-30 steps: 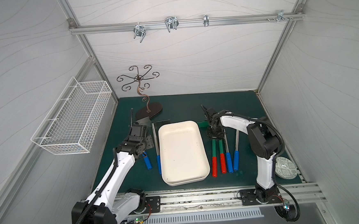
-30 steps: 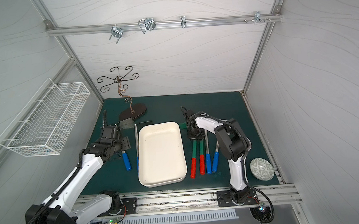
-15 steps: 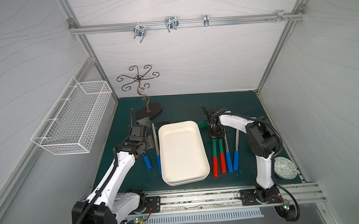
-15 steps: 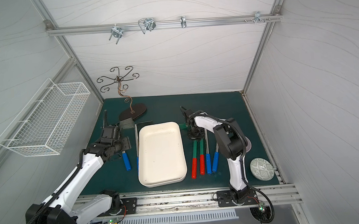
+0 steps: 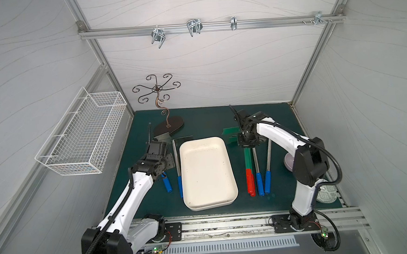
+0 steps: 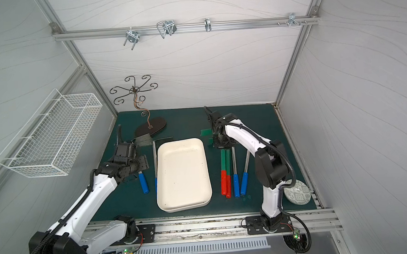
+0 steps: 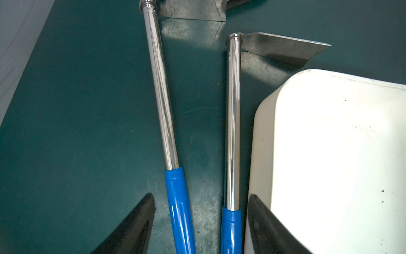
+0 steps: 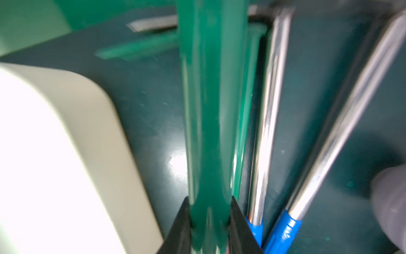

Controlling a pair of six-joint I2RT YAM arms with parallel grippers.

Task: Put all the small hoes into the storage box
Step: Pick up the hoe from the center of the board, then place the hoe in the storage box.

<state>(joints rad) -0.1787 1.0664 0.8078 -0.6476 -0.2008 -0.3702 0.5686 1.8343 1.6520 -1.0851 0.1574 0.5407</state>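
My right gripper [image 8: 209, 199] is shut on the green shaft of a small hoe [image 8: 211, 110] with a red handle [image 5: 248, 179], just right of the storage box [image 5: 207, 173]. In both top views this gripper [image 6: 221, 142] holds the shaft close to the green blade. A second green hoe [image 6: 228, 162] lies tight beside it. The box is a cream tray, and nothing lies in it. My left gripper [image 7: 201, 198] hangs open over two blue-handled steel hoes [image 7: 162, 99] [image 7: 232, 121] left of the box [image 7: 329, 154], holding nothing.
Two more blue-handled hoes [image 5: 259, 182] [image 5: 267, 179] lie right of the green pair. A curly metal stand [image 5: 168, 127] is at the back left. A white wire basket [image 5: 82, 137] hangs on the left wall. A patterned disc [image 5: 327, 193] sits by the right arm's base.
The right jaws have closed on the green shaft, and that hoe's red handle has shifted against the other red one. The left arm has not moved.
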